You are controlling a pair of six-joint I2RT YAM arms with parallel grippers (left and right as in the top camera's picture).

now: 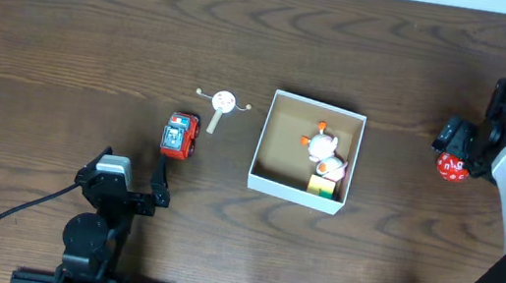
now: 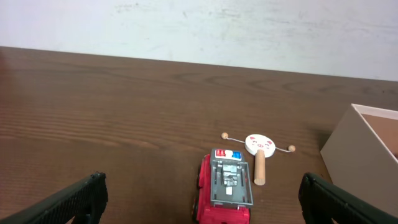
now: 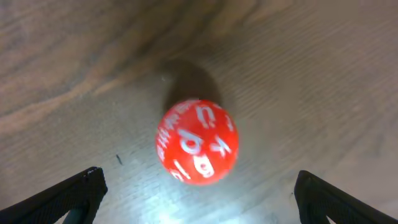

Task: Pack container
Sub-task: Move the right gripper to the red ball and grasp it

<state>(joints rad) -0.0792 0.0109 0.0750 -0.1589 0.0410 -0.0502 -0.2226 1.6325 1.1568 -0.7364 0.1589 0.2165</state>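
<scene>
The container (image 1: 272, 134) is a square white box with a brown inside at the table's middle; its corner shows in the left wrist view (image 2: 354, 155). Inside lie a white and orange toy (image 1: 321, 144) and a yellow and green block (image 1: 324, 185). A red toy car (image 1: 178, 136) lies left of it, in front of my open left gripper (image 2: 200, 202). A white rattle drum with a wooden handle (image 1: 222, 105) lies beyond the car (image 2: 225, 186). A red ball lies on the table at the right, below my open right gripper (image 3: 198, 199).
The rattle drum also shows in the left wrist view (image 2: 259, 149) between the car and the container. The ball shows in the overhead view (image 1: 452, 168) beside the right arm. A pale wall stands behind the table's far edge (image 2: 186, 62).
</scene>
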